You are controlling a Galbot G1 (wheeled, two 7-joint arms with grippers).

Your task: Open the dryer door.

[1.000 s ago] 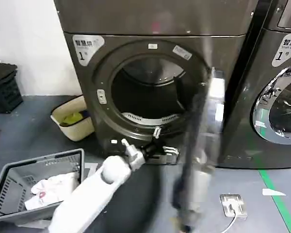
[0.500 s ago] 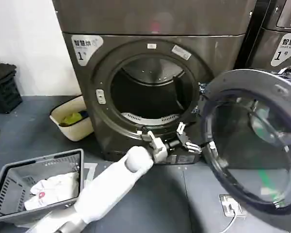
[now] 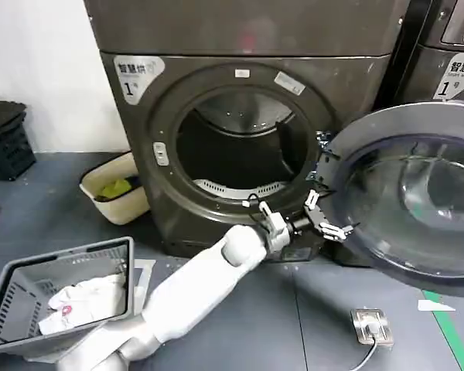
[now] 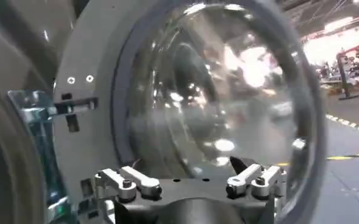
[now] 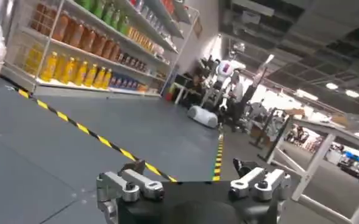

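The dryer [image 3: 131, 139] stands with its round drum mouth [image 3: 232, 147] uncovered. The dryer door [image 3: 417, 193] is swung wide to the right, its grey-rimmed inner face and bulging glass turned toward me. My left arm reaches across the floor from the lower left. Its left gripper [image 3: 325, 220] is open and holds nothing, right by the lower hinge-side rim of the door; contact cannot be told. In the left wrist view the door's glass [image 4: 222, 91] rises just beyond the open left gripper [image 4: 185, 163]. My right gripper [image 5: 191, 165] is open and empty, aimed at bare floor.
A grey laundry basket [image 3: 31, 270] with white cloth sits at the lower left. A beige tub [image 3: 127, 205] stands left of the dryer, with black crates [image 3: 4, 139] farther left. A second machine [image 3: 448, 62] is behind the door. A floor socket [image 3: 371, 325] and green tape [image 3: 448, 325] lie below.
The door swung from edge-on, out and round to the right, until it stands wide open. My left gripper followed it rightward, from under the drum mouth to the door's rim.
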